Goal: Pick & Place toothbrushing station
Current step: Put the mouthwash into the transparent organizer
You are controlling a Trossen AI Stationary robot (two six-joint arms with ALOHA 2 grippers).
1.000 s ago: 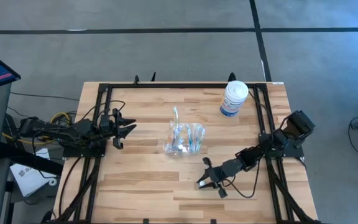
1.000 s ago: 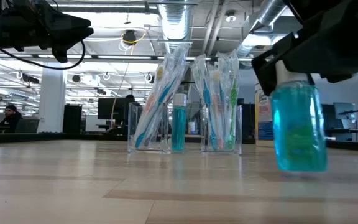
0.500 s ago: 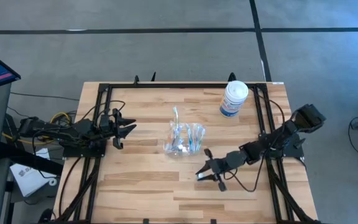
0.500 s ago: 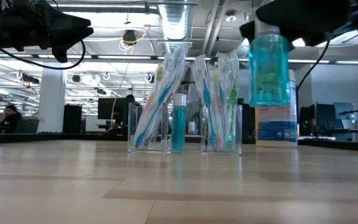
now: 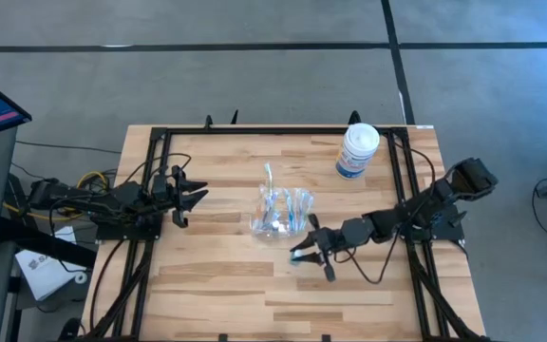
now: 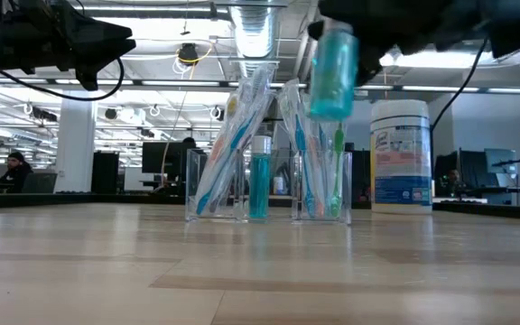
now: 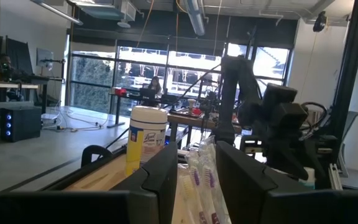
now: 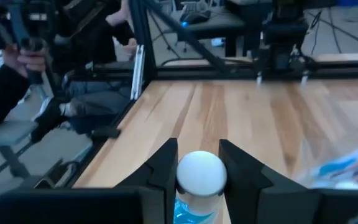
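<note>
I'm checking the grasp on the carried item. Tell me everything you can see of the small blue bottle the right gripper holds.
The small blue bottle is clear plastic filled with blue-green liquid and has a white rounded cap. It hangs upright in the air, well above the table, clamped at the neck between the fingers of the right gripper. In the high view it sits just beside the clear organizer of toothbrushes; in the low view it overlaps the right compartment's toothbrushes. Only the fingers visibly touch it.
</note>
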